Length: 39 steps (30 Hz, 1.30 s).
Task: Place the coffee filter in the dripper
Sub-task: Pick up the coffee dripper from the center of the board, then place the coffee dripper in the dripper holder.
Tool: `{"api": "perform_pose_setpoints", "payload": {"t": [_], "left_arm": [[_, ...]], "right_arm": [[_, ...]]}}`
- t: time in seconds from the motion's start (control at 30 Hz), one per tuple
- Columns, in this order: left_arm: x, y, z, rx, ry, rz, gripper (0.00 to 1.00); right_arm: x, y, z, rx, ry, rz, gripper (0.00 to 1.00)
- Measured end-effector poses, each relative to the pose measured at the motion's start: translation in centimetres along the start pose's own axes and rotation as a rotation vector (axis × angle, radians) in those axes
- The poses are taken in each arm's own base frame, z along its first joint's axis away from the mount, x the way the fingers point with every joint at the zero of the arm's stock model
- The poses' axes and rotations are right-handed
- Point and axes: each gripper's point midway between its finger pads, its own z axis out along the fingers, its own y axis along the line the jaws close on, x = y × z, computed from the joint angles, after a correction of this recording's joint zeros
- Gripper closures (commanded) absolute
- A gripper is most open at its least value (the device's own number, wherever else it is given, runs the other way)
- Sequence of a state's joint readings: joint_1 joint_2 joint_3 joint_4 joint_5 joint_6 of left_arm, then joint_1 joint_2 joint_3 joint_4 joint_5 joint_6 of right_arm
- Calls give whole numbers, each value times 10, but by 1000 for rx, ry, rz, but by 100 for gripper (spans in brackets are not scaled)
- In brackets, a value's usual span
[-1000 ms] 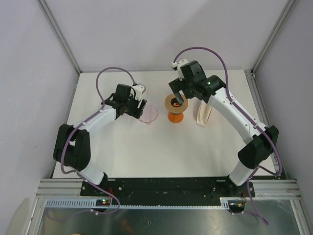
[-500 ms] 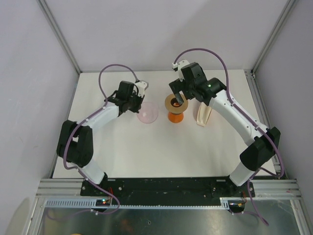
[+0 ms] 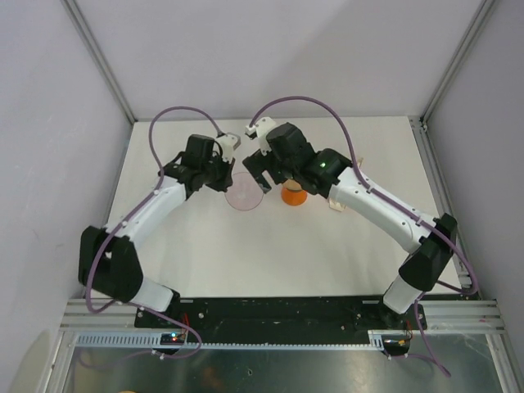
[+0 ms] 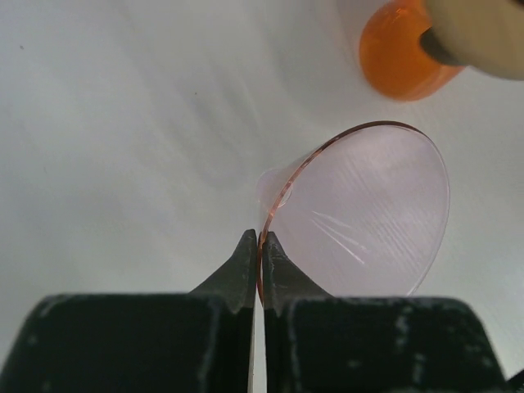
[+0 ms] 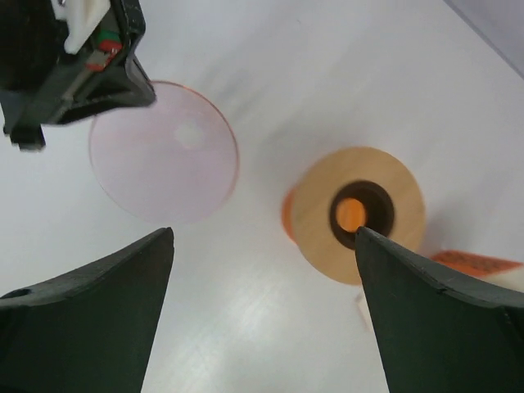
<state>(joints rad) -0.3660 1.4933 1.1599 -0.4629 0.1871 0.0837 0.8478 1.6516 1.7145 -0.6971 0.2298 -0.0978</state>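
Observation:
The dripper [image 3: 245, 196] is a clear pinkish funnel at mid-table, standing upright with its open mouth facing up. My left gripper [image 3: 230, 178] is shut on its thin rim, the rim edge pinched between the black fingertips [image 4: 259, 241]. My right gripper [image 3: 264, 182] hovers above the table between the dripper [image 5: 164, 151] and the ring. Its jaws [image 5: 264, 235] stand wide open with nothing between them. No single coffee filter shows in any view.
An orange-tinted beaker [image 3: 293, 196] topped by a flat brown ring [image 5: 360, 214] stands just right of the dripper, also in the left wrist view [image 4: 401, 53]. A cream bundle of filters [image 3: 335, 205] lies beyond it, mostly under the right arm.
The left gripper has shut on the dripper's rim. The right arm has swung left from over the brown ring to just beside the dripper, its jaws still open.

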Motion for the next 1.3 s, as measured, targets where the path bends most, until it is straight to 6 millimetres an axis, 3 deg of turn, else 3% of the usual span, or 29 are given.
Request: {"api": "perform_pose_setpoints", "payload": {"t": [0.13, 0.37, 0.6, 0.67, 0.73, 0.87, 0.97, 1.1, 1.3], "left_arm": [[-21, -10, -30, 19, -80, -17, 100], [-52, -27, -69, 74, -195, -49, 100], [-55, -35, -80, 107, -210, -68, 100], [-50, -35, -81, 108, -193, -74, 100], [-49, -36, -81, 108, -188, -81, 91], [-52, -40, -84, 133, -199, -69, 45], [-59, -47, -95, 167, -234, -49, 25], [-83, -53, -120, 182, -321, -15, 15], [-110, -59, -143, 200, -409, 18, 14]], "right_arm": [[-9, 18, 13, -58, -39, 37, 19], [2, 34, 40, -110, 2, 94, 48], [10, 40, 45, -126, 17, 125, 90], [8, 38, 46, -120, 10, 150, 97], [4, 33, 48, -113, -7, 169, 99], [5, 30, 45, -122, 9, 177, 100], [11, 26, 38, -134, 59, 166, 100], [10, 13, 27, -157, 102, 180, 100], [2, -25, 9, -193, 141, 243, 100]]}}
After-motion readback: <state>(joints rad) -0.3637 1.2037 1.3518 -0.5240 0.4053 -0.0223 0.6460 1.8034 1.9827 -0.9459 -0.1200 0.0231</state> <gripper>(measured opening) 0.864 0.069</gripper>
